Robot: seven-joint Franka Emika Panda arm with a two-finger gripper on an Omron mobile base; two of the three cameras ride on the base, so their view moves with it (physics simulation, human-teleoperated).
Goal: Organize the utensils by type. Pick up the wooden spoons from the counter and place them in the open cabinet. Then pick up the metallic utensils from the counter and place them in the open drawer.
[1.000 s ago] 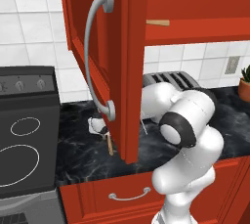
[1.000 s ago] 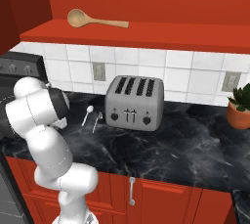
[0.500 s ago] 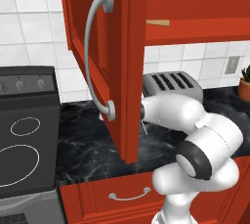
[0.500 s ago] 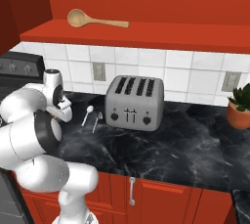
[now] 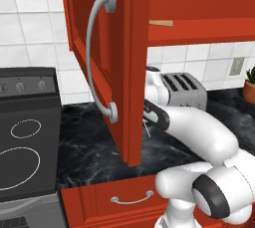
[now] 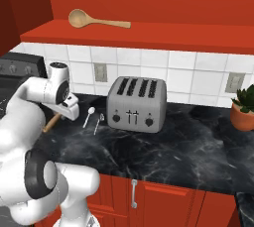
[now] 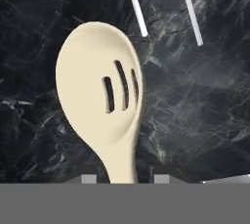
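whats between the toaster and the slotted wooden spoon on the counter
Two metallic utensils lie side by side on the counter between the toaster and the slotted wooden spoon; the right base view shows it best.

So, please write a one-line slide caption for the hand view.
Slotted wooden spoon between the tool fingertips, above the black marble counter, two metallic utensils beyond.
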